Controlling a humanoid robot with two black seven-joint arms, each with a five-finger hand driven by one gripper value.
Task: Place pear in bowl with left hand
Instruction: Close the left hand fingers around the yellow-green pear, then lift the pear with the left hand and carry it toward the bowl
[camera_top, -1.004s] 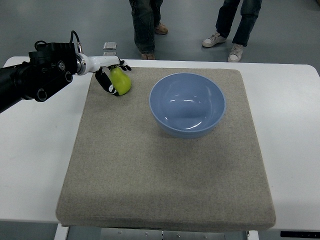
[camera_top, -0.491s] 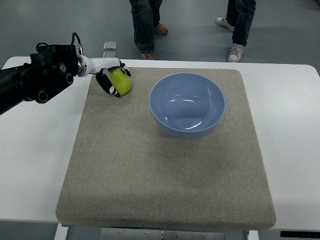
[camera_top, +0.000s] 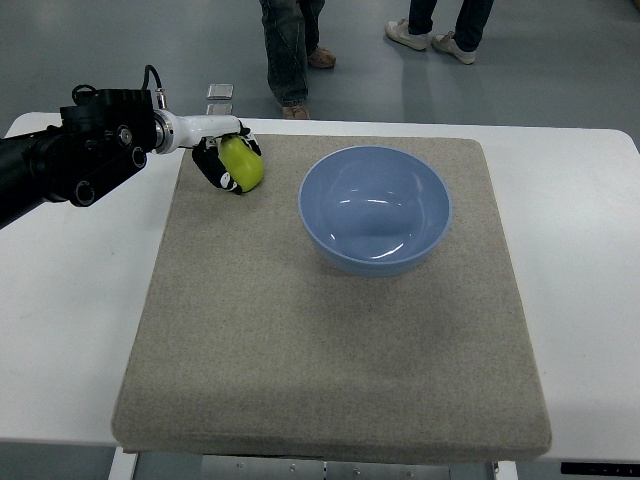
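Note:
A yellow-green pear is at the far left corner of the grey mat. My left hand is shut on the pear, its black fingers curled around the fruit's left side. The arm comes in from the left edge over the white table. An empty blue bowl stands on the mat to the right of the pear, a short gap away. My right arm does not show.
The mat lies on a white table. Beyond the table's far edge two people's legs and shoes stand on the floor. A small grey object lies on the floor near the far left.
My left hand's fingers have closed tighter around the pear, which has turned and shifted slightly. The person at the far right has stepped farther back.

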